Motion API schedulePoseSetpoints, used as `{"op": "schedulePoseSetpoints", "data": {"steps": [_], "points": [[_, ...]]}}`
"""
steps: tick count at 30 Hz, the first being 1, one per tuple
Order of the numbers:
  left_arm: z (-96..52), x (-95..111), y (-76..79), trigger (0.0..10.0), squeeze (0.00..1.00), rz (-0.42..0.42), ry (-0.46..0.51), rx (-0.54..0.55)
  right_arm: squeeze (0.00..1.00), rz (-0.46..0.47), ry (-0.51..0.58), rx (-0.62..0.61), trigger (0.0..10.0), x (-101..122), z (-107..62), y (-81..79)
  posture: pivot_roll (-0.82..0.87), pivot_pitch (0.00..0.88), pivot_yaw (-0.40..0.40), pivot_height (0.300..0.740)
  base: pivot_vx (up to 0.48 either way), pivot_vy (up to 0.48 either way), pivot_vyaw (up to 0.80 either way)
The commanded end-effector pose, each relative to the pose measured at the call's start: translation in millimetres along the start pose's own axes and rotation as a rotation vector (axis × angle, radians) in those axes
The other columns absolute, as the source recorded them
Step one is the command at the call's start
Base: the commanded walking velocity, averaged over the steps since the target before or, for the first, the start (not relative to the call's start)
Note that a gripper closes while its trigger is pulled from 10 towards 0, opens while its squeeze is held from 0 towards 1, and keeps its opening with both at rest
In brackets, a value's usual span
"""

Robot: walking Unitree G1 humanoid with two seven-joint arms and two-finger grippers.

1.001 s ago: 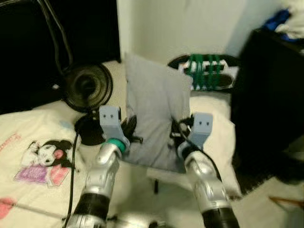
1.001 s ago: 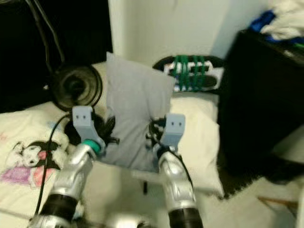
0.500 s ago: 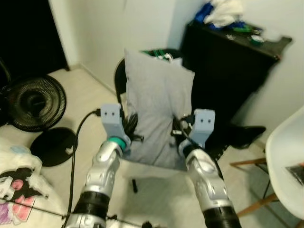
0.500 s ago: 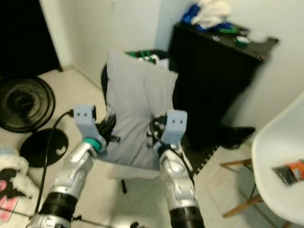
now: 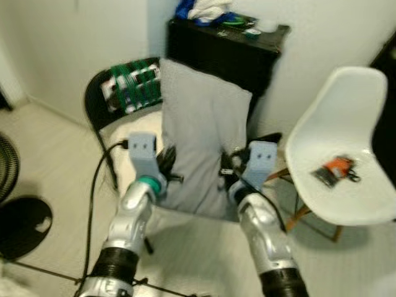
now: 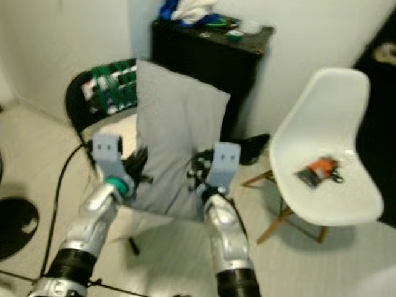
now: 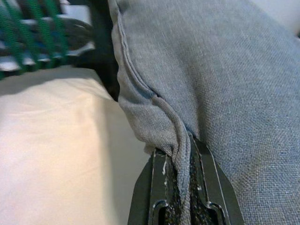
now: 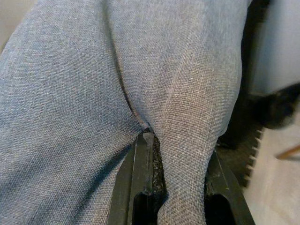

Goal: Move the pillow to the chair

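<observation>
1. Grey woven fabric: the pillow is carried upright in front of the robot, between both arms, off any surface.
2. The view has swung a long way in the last second. The bed with its cartoon print and the floor fan that lay ahead then have gone out to the robot's left, and the white chair has come into view on its right. That is the robot turning, not the things moving; the pillow sits the same way between the arms throughout.
3. For the task, this means the carry has brought the goal into sight, but I judge the robot must turn further before it can set the pillow down.
4. The white chair's seat holds a small orange and black object, which the pillow would land on or beside.
5. A black folding chair with a cream cushion stands behind the pillow, beside a black cabinet.
6. The left hand has its fingers pinched tight on the pillow's seamed edge.
7. The right hand is clamped on a gathered fold of the fabric, both forearms raised level ahead.
</observation>
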State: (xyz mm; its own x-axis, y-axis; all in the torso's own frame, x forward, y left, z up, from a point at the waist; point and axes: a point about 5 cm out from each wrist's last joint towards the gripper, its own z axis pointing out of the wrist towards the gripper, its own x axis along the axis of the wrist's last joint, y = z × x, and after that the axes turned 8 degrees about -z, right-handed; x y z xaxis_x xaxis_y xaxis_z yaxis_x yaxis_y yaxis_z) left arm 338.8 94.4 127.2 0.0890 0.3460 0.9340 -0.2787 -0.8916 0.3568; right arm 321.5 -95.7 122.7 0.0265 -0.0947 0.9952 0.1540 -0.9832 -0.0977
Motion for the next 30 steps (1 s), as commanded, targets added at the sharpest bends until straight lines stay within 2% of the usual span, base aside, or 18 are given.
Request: {"op": "schedulePoseSetpoints", "data": {"steps": [1, 11, 16, 30], "points": [[4.4, 0.0, 18.5, 10.0, 0.0, 0.005, 0.002, -0.076, 0.0, -0.008, 0.038, 0.049, 10.0, 8.6, 2.2, -8.7, -0.07, 0.0, -0.001, 0.74, 0.0, 0.0, -0.8], [4.0, -1.1, 19.9, 10.0, 0.0, 0.004, 0.006, -0.082, 0.0, -0.005, 0.028, 0.053, 10.0, 6.0, 1.1, -8.5, -0.07, 0.0, -0.012, 0.74, 0.0, 0.0, -0.8], [2.7, -0.5, 23.4, 10.0, 0.0, 0.005, 0.019, -0.102, 0.0, 0.013, 0.021, 0.069, 10.0, 4.3, 1.5, -10.8, -0.06, 0.0, -0.031, 0.74, 0.0, -0.301, 0.0], [1.9, -2.0, 23.3, 10.0, 0.0, 0.004, 0.01, -0.105, 0.0, 0.02, 0.022, 0.067, 10.0, 3.6, -0.6, -10.4, -0.07, 0.0, -0.014, 0.74, 0.0, -0.384, 0.0]]}}
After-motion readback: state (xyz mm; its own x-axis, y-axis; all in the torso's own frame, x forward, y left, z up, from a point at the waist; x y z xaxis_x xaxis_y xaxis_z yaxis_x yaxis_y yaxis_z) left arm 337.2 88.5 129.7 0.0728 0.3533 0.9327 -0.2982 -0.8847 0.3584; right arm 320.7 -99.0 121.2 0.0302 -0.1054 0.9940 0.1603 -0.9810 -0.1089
